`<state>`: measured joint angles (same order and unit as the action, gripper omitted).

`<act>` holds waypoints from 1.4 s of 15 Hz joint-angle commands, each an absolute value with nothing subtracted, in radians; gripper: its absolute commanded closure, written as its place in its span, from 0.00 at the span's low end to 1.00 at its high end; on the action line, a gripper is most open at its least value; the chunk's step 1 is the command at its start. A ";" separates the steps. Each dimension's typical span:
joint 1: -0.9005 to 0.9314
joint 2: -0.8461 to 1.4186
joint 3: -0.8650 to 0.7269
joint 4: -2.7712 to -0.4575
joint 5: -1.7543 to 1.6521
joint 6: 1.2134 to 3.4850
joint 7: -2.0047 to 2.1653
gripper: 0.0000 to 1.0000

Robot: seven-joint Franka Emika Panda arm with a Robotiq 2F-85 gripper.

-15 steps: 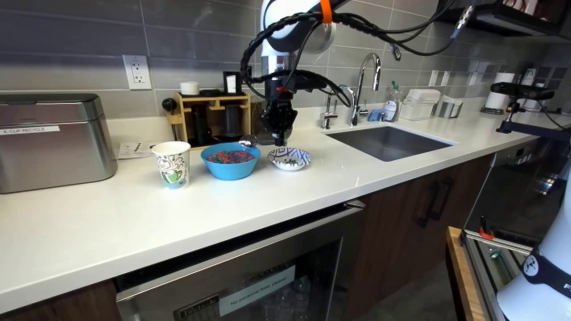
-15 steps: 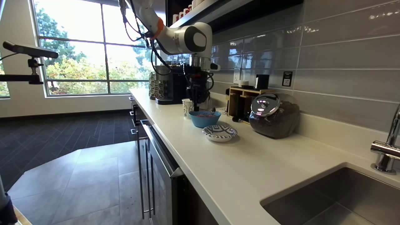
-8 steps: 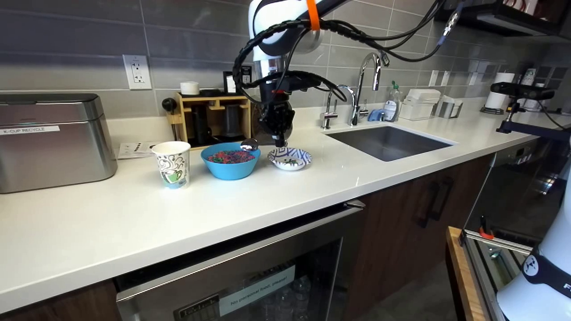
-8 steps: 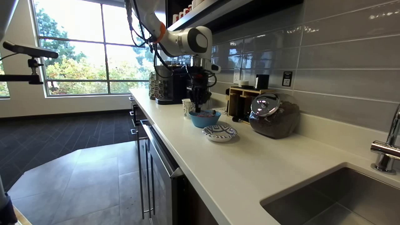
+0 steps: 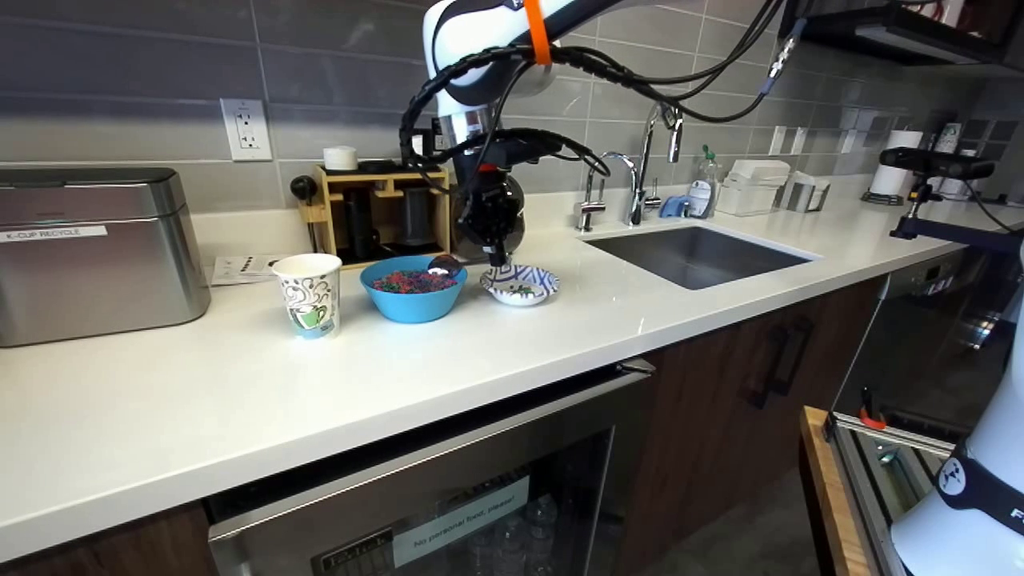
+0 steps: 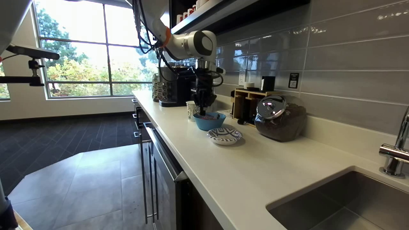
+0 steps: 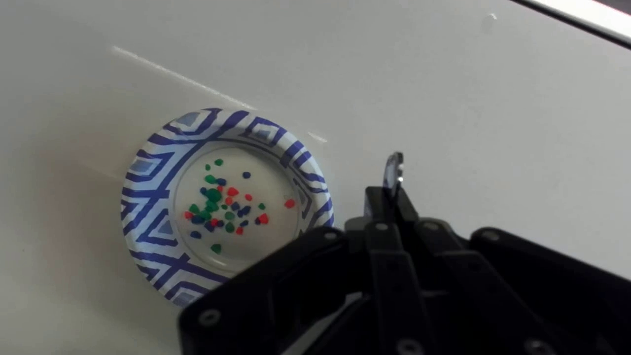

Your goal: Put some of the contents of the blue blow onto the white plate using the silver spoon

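Silver spoon (image 5: pixel 445 265): head at the right side of the blue bowl (image 5: pixel 412 307), left of centre in an exterior view; whether it touches the contents (image 5: pixel 404 282), I can't tell.
Grip: I have the gripper (image 7: pixel 392 201) pinched on the spoon, a bright sliver poking past the tips, right of centre in my wrist view.
Bowl load: multicoloured bits, red and green among them.
White plate (image 7: pixel 140 167): blue-patterned, left of centre in my wrist view, red, green and blue pieces (image 7: pixel 213 195) scattered on it; just right of the bowl in an exterior view.
Paper cup (image 5: pixel 310 296): upright on the white counter (image 5: pixel 240 416), left of the bowl in both exterior views.
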<state>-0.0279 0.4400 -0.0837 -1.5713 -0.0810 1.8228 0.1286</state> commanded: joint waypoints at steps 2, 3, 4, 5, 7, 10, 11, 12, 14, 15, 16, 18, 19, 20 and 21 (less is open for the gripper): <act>-0.027 0.513 -0.066 -1.462 -0.081 1.738 0.098 0.99; -0.030 0.521 -0.060 -1.451 -0.071 1.728 0.087 0.99; -0.035 0.530 -0.055 -1.440 -0.058 1.717 0.076 0.99; -0.040 0.536 -0.050 -1.431 -0.044 1.710 0.066 0.99; -0.052 0.548 -0.042 -1.416 -0.012 1.703 0.049 0.99; -0.079 0.556 -0.033 -1.409 0.062 1.702 0.034 0.99; -0.091 0.555 -0.030 -1.412 0.096 1.703 0.027 0.99; -0.100 0.554 -0.031 -1.417 0.119 1.707 0.025 0.99; -0.126 0.545 -0.030 -1.445 0.184 1.723 0.017 0.99; -0.144 0.541 -0.025 -1.457 0.227 1.729 0.005 0.99; -0.159 0.538 -0.022 -1.469 0.267 1.739 -0.008 0.99; -0.184 0.535 -0.017 -1.495 0.340 1.762 -0.039 0.99; -0.196 0.541 -0.015 -1.498 0.372 1.763 -0.054 0.99; -0.207 0.543 -0.010 -1.505 0.407 1.763 -0.071 0.99; -0.218 0.549 -0.007 -1.506 0.439 1.760 -0.087 0.99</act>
<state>-0.1796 0.5396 -0.0389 -1.4733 0.3371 1.7426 -0.0303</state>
